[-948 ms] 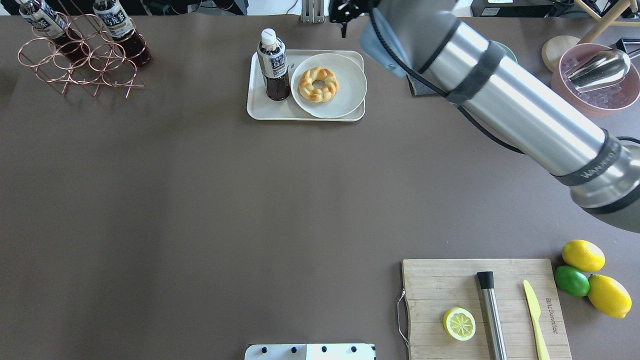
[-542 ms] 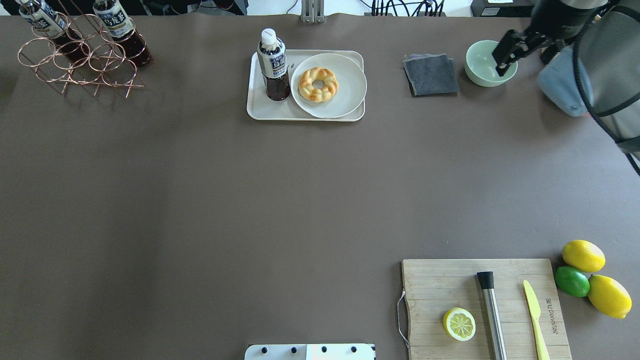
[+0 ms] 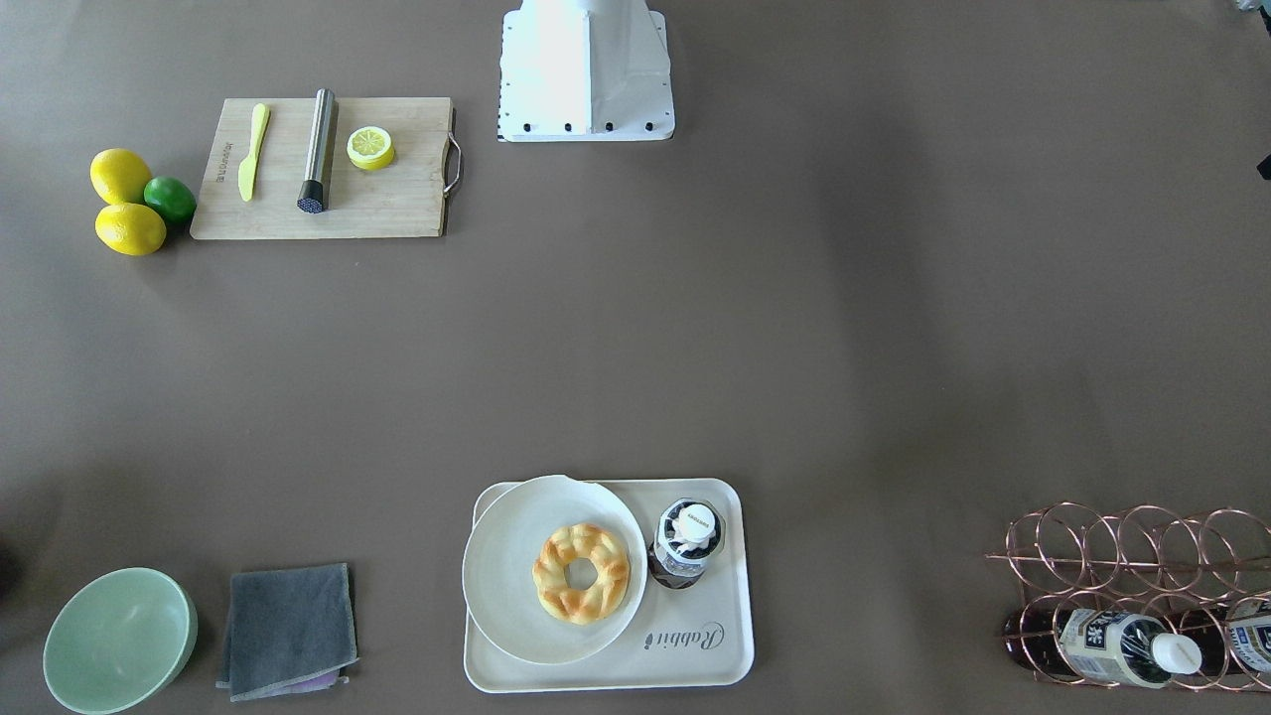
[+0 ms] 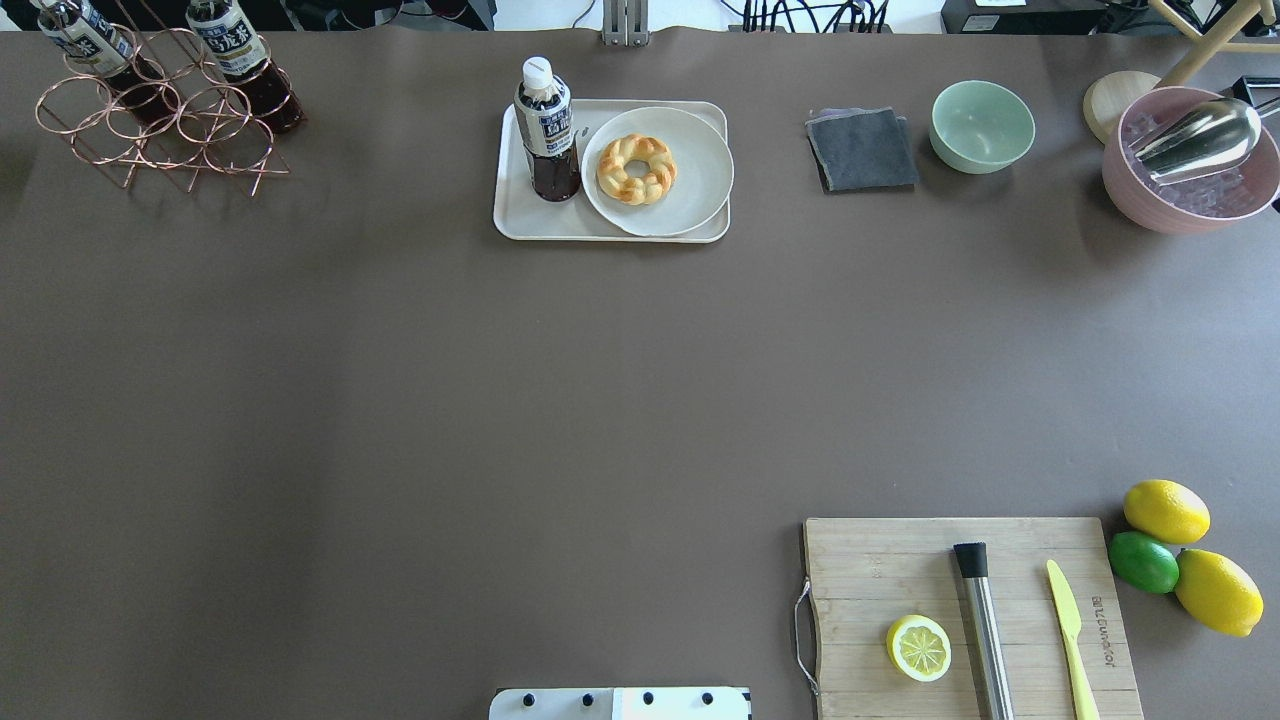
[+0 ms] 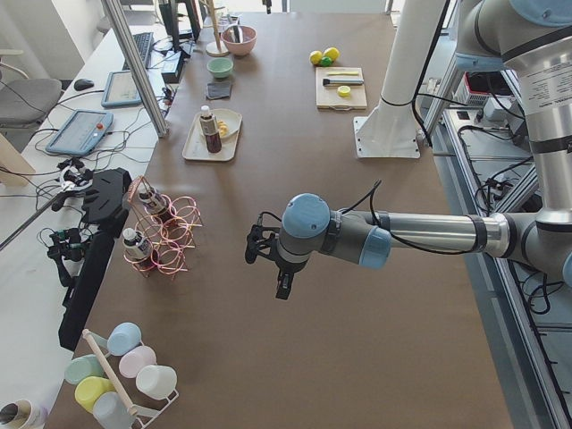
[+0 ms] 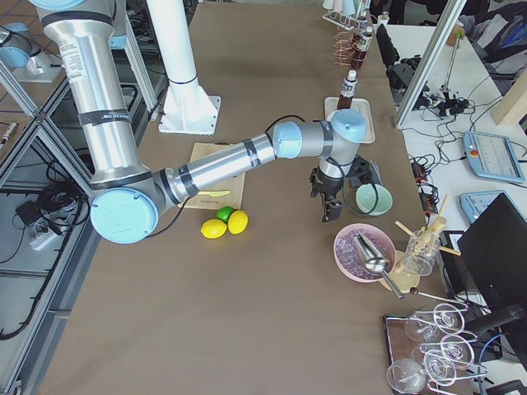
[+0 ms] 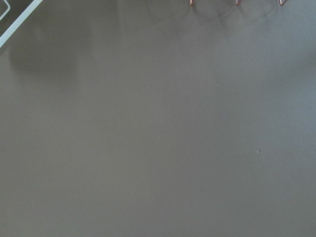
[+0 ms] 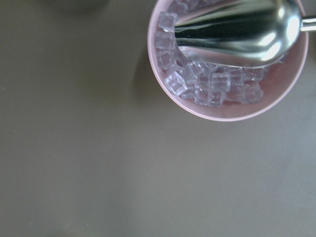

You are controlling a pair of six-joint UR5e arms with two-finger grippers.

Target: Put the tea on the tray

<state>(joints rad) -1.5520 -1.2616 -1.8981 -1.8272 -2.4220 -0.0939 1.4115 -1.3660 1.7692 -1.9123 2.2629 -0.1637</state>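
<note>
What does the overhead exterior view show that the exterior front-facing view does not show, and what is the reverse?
Only the overhead view shows the pink bowl of ice cubes with the metal scoop in it. Only in the front-facing view can the grey Rabbit print on the tray be read. Both views show the tea standing upright on the tray, beside the white plate that holds the ring pastry.

Counter [image 4: 400, 400] layout: round plate [image 4: 700, 205] bearing braided ring pastry [image 4: 636, 169]; grey cloth [image 4: 861, 150] beside green bowl [image 4: 982, 125]; pink bowl [image 4: 1128, 203] of ice cubes [image 8: 212, 86] with metal scoop [image 4: 1200, 138]; cutting board [image 4: 880, 570] carrying lemon half [image 4: 919, 648], steel rod [image 4: 985, 630], yellow knife [image 4: 1070, 630]; lemons [image 4: 1166, 511] and lime [image 4: 1143, 562] just beside board; copper wire rack [image 4: 150, 135] at corner.
</note>
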